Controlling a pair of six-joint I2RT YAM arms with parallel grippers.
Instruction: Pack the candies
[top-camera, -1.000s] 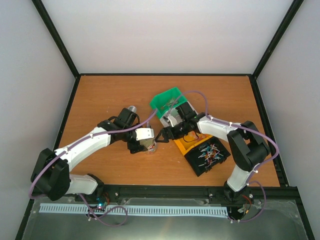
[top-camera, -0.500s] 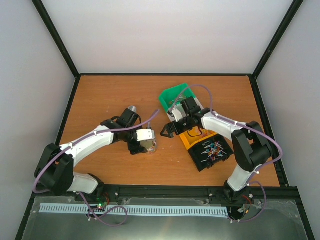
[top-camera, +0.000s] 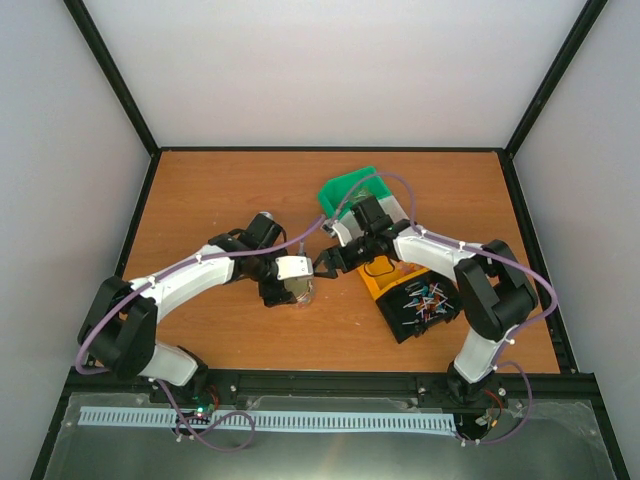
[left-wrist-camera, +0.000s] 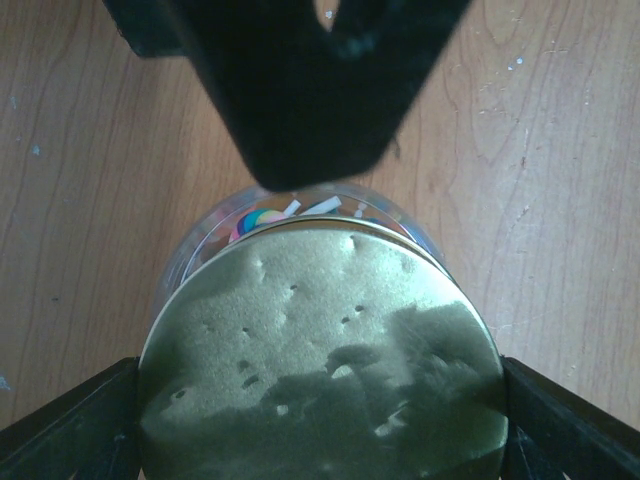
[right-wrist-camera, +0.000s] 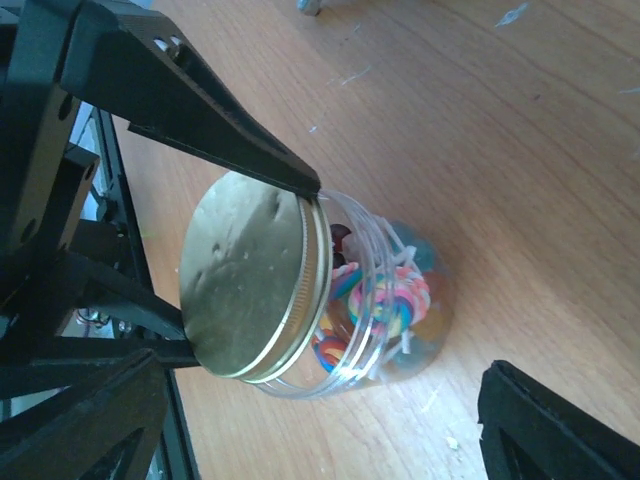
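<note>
Top view: the left claw (top-camera: 293, 287) grips the clear jar (top-camera: 303, 294). The right claw (top-camera: 325, 264) sits just beside it. Loose candies (top-camera: 424, 302) lie in a black bin (top-camera: 398, 335) near the right claw's arm. The table (top-camera: 200, 190) is brown wood, enclosed by white walls (top-camera: 340, 70).

Left wrist view: the left claw's fingers (left-wrist-camera: 70, 420) pinch the gold lid (left-wrist-camera: 320, 340) from both sides. Candies show just beyond the lid.

Right wrist view: the right claw is spread wide. The candy-filled jar lies ahead, apart from both fingers.
</note>
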